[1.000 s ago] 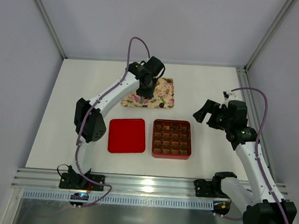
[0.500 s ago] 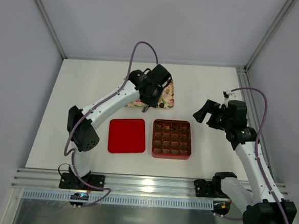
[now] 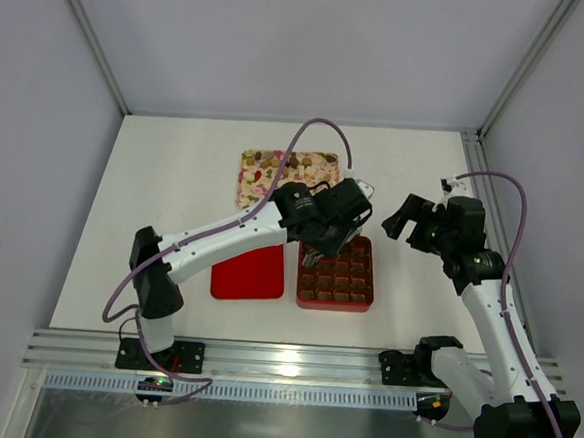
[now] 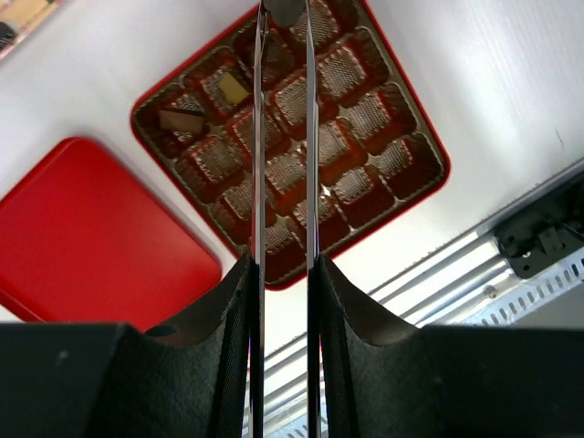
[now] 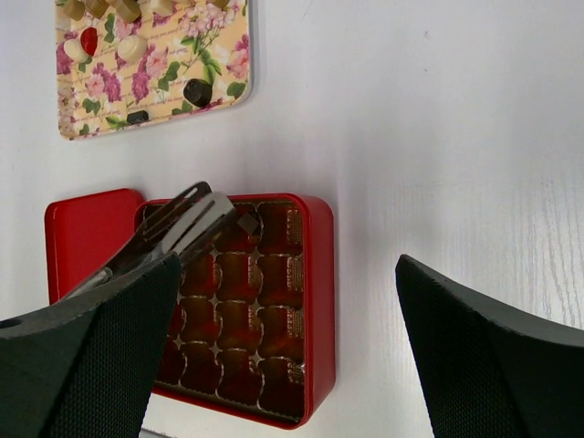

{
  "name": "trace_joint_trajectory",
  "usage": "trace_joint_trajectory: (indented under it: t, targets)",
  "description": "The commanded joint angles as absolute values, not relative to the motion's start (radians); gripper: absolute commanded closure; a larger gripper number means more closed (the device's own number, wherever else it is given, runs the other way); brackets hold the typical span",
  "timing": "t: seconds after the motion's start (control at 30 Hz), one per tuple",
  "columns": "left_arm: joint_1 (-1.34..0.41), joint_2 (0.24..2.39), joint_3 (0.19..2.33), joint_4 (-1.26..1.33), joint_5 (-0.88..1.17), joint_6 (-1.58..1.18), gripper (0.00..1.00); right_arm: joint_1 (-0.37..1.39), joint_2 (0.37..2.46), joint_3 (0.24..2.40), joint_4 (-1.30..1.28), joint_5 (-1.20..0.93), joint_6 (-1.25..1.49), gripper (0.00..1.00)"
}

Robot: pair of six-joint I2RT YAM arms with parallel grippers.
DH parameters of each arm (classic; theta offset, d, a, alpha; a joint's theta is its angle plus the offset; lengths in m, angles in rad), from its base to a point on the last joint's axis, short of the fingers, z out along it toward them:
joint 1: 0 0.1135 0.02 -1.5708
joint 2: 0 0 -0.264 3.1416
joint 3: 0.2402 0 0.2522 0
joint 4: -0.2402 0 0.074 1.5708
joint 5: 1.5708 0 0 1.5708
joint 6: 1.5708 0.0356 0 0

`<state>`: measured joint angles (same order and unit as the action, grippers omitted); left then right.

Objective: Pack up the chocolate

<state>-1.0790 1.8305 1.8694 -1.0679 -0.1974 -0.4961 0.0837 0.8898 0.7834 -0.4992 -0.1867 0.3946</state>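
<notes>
The red box [image 3: 364, 306] with its brown gridded insert stands at the table's middle; it also shows in the left wrist view [image 4: 429, 182] and the right wrist view [image 5: 319, 310]. Two chocolates [image 4: 233, 88] lie in its back cells. My left gripper [image 3: 348, 248], with long metal tong fingers [image 4: 260, 137], hovers over the box's back row, shut on a small square chocolate [image 5: 246, 222] at its tips [image 4: 285, 7]. Several more chocolates [image 5: 196, 91] lie on the flowered tray [image 3: 326, 166]. My right gripper [image 3: 404, 219] is open and empty, right of the box.
The red lid [image 3: 248, 271] lies flat just left of the box. The flowered tray [image 5: 219, 55] sits behind them. An aluminium rail [image 3: 292, 364] runs along the near edge. Enclosure walls stand on three sides.
My left arm has swung from the flowered tray forward and right to above the red box, carrying a chocolate. The right arm has barely moved.
</notes>
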Motion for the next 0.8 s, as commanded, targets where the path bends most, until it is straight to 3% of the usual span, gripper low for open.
trace_joint_trajectory:
  t: [0.0, 0.53, 0.77]
  targets:
    - [-1.112, 1.830, 1.870, -1.011, -0.199, -0.537, 0.77, 0.084, 0.868, 0.827, -0.502, -0.166, 0.399, 0.00]
    - [-1.146, 1.910, 1.875, -0.985, -0.184, -0.532, 0.73, 0.084, 0.864, 0.833, -0.518, -0.172, 0.387, 0.00]
    - [-1.146, 1.924, 1.881, -0.991, -0.180, -0.531, 0.62, 0.083, 0.867, 0.830, -0.515, -0.175, 0.382, 0.00]
